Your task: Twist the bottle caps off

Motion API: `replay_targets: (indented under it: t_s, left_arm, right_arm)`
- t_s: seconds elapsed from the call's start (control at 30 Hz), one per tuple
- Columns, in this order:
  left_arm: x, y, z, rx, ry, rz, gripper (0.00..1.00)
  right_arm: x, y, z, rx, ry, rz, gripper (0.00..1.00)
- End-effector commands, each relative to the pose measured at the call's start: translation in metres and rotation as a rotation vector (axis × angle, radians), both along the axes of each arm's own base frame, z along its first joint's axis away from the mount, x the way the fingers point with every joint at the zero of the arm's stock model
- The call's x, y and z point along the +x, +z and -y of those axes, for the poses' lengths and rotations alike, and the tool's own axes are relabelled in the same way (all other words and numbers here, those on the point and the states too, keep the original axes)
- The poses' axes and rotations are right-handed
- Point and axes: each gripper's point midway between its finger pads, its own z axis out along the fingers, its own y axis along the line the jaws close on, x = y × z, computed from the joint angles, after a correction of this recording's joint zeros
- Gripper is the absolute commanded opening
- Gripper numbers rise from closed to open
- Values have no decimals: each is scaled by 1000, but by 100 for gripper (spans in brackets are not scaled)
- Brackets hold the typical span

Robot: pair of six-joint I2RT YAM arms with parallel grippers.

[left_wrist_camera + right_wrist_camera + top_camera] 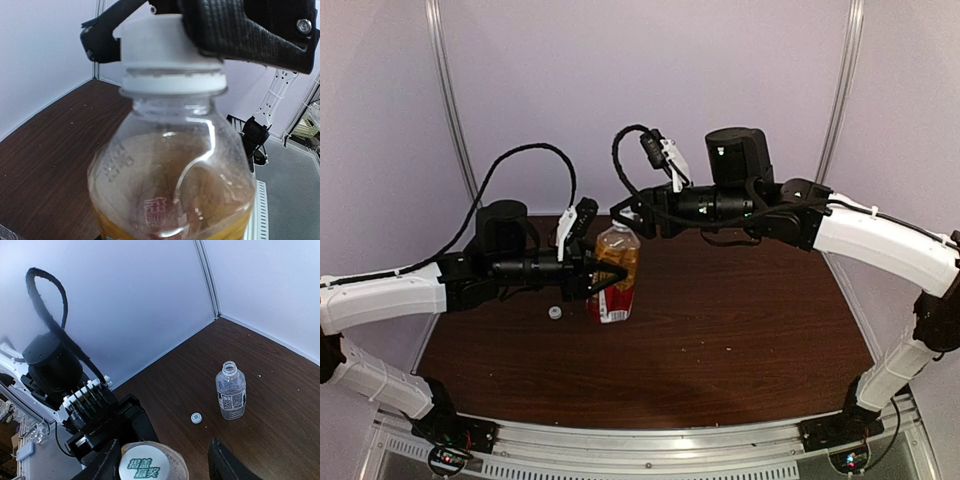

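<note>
Okay, starting closest in. Got the left gripper (pixel 603 283) wrapped around the middle of the amber bottle (pixel 170 170), jaws closed onto the body just above the red-white label, holding it upright in the air, well above the brown table (pixel 740 330). Barely seeing anything but that bottle in the left wrist view.

Moving up to the neck: spotting its white cap (pixel 167 50), still screwed on, green print across the top. Got the right gripper (pixel 165 35) reaching it from the right side, nearly level, one black finger (pixel 100 40) on each side of the cap. Looks like contact from the left wrist camera, yet shows a sliver of gap on one side from the right wrist camera, so can't tell about a real clamp. Calling those jaws partway open, straddling the cap.

Going further out across the table: finding a loose cap (pixel 196 417) lying flat on the wood, off to the left of the amber bottle and apart from it. Past that, spotting the clear bottle (pixel 231 391) standing upright with an open neck and a blue-white label, near the loose cap but not touching. Only catching that one from the right wrist camera. Farthest back, just seeing pale walls (pixel 125 300) meeting in a corner.
</note>
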Motion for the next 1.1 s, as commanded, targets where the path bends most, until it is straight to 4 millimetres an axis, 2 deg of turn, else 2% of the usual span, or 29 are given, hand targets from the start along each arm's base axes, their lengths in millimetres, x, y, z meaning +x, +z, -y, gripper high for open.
replay_targets:
  t_s: [0.0,0.43,0.6,0.77,0.93,1.0,1.07]
  left_arm:
    - [3,22,2,-34,9,60,32]
    - [9,22,-2,-29,57,70,32]
    - [5,23,-3,-37,41,73,32]
    - [-17,33,-2,-87,-75,89,32]
    - [-64,47,0,-174,-342,90,33]
    - [-77,51,-2,-202,-414,83,33]
    - [-84,52,-3,-215,-454,72,32]
  right_arm:
    - [0,6,-4,8,0,7,53]
    - [-11,8,-8,38,60,15,16]
    - [-14,11,-5,36,97,65,7]
    - [-32,14,-7,43,295,141,5]
    - [-76,14,-5,48,625,273,13]
    - [-89,14,0,67,734,302,14]
    - [-92,12,4,81,788,300,14]
